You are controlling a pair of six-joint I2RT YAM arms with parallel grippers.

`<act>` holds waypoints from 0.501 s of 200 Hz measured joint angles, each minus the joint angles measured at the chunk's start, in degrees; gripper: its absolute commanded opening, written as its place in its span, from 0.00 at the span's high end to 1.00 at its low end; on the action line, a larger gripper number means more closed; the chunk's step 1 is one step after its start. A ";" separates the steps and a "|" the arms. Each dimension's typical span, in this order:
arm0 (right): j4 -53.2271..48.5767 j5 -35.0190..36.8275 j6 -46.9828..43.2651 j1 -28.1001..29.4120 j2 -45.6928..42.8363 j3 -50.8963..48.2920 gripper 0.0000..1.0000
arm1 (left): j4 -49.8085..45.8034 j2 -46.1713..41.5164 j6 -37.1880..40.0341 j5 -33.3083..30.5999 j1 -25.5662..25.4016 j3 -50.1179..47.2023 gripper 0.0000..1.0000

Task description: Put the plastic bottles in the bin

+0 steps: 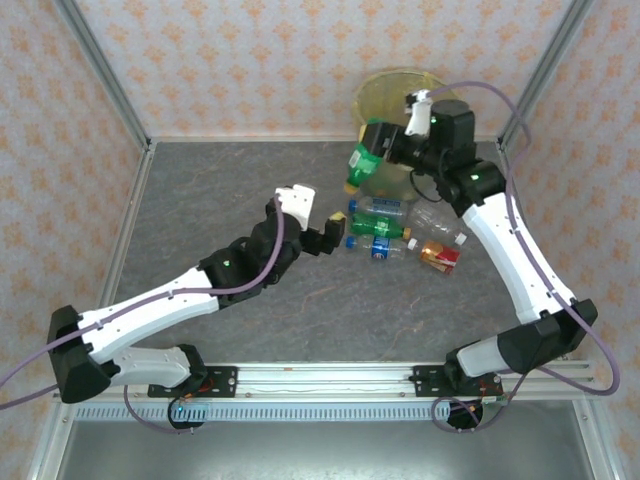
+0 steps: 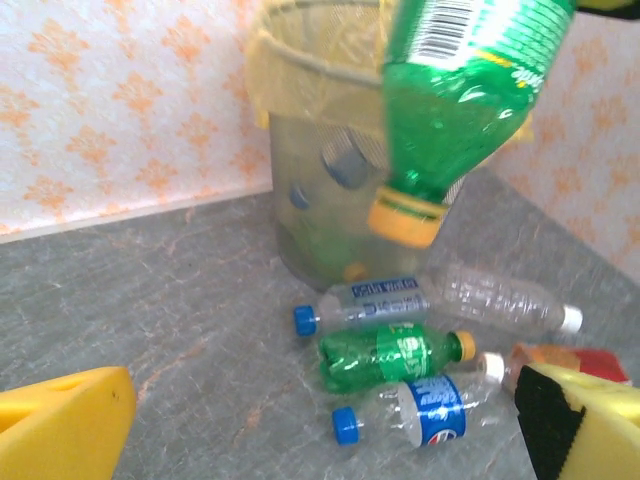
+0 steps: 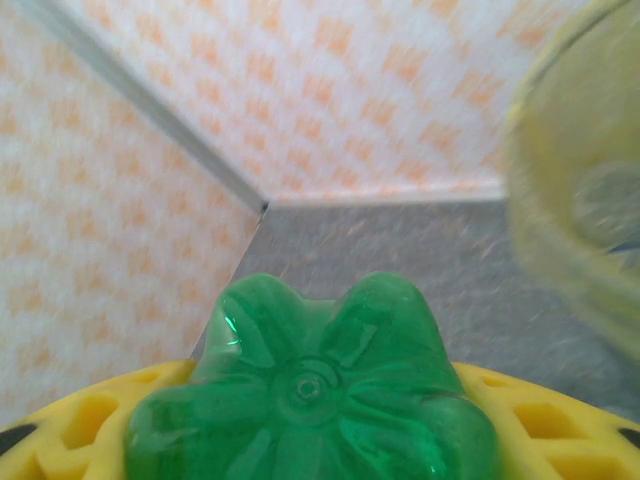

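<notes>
Well, this job looks partway through and nowhere near finished. The right gripper point(image 1: 375, 145) is clamped on the base end of a green bottle point(image 2: 460, 90), which hangs cap-down up by the bin point(image 2: 290, 130). From the top view that bottle sits beside the rim on the near-left side, not over the opening, so that 1 isn't in yet. The arm probably has to carry it across the rim before letting go.

The left gripper point(image 1: 332, 228) hovers well above the table point(image 1: 200, 200), just beside the bottles lying there. Its yellow fingers point(image 2: 60, 425) are spread wide with nothing between them.

On the table, bunched right in front of the bin, are 5 plastic bottles, all lying down:
- a blue-label bottle point(image 2: 365, 300), clear with a blue cap
- a crumpled clear bottle point(image 2: 505, 300) with a white cap, right next to it
- a lying green bottle point(image 2: 395, 355) with a yellow cap
- a cola-style bottle point(image 2: 410, 410) with a blue cap
- a red-label bottle point(image 2: 570, 360) at the right end, partly hidden behind a finger

As for the bin, a yellow bag liner is folded over the rim. Through the cloudy wall there are bluish, green and yellowish blobs low down, so a few bottles are probably inside already. They can't be counted from these views.
</notes>
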 measured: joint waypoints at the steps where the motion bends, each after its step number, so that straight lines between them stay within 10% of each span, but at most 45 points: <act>1: 0.04 0.13 0.00 -0.11 -0.02 0.04 0.49 | 0.00 -0.09 -0.04 -0.07 0.00 0.00 0.01; 100: 0.68 21.90 -2.89 -7.67 9.09 17.11 0.49 | -0.59 -15.13 -7.15 -7.21 0.00 -5.73 0.01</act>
